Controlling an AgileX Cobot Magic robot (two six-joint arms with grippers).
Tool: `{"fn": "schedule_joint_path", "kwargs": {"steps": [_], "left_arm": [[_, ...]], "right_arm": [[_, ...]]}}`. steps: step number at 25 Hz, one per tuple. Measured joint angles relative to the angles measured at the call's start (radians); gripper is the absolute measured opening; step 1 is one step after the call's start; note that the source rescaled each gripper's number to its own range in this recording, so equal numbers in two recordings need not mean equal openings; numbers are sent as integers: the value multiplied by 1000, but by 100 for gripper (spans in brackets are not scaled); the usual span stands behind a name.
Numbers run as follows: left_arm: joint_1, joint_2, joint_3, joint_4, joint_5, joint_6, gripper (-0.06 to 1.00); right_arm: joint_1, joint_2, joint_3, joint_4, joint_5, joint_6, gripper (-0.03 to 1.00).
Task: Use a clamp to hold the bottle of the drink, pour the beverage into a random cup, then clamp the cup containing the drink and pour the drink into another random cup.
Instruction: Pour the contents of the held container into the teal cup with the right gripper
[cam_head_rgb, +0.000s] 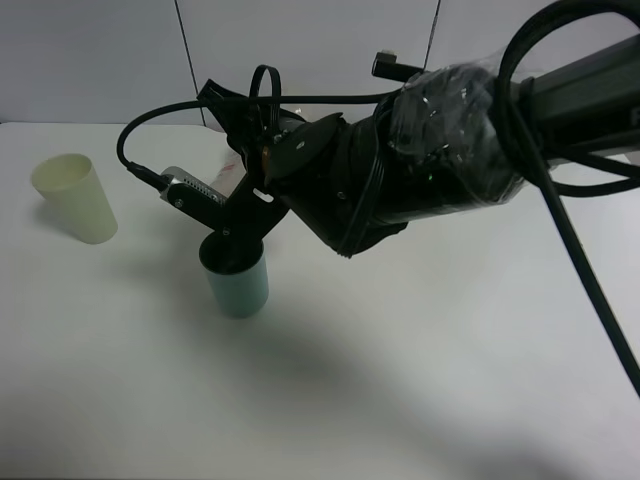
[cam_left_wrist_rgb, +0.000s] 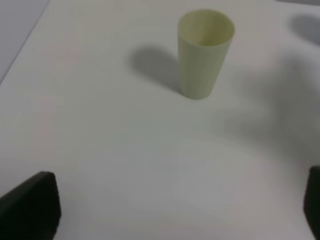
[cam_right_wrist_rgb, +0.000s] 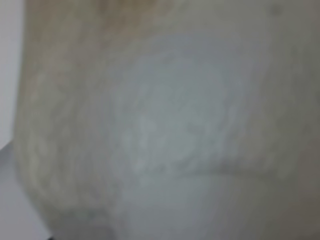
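A teal-green cup (cam_head_rgb: 238, 285) stands on the white table, left of centre. A cream cup (cam_head_rgb: 77, 197) stands upright at the far left and also shows in the left wrist view (cam_left_wrist_rgb: 204, 52). My right arm reaches across to the left, and its gripper (cam_head_rgb: 226, 212) hangs right over the green cup's mouth. The bottle (cam_right_wrist_rgb: 165, 125) fills the right wrist view as a pale blur. From above, only a pinkish-white bit of the bottle (cam_head_rgb: 232, 165) shows behind the gripper. My left gripper (cam_left_wrist_rgb: 172, 210) is open and empty, a short way from the cream cup.
The white table (cam_head_rgb: 420, 390) stretches to the front and right. A pale wall stands at the back. The right arm's black cables (cam_head_rgb: 575, 250) loop over the table's right side.
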Motion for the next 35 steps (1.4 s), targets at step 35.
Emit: {"fn": "schedule_joint_path", "kwargs": {"steps": [35], "left_arm": [[0,0,0,0,0,0,93]], "right_arm": [[24,0,-1,0,6,-262,0]]}}
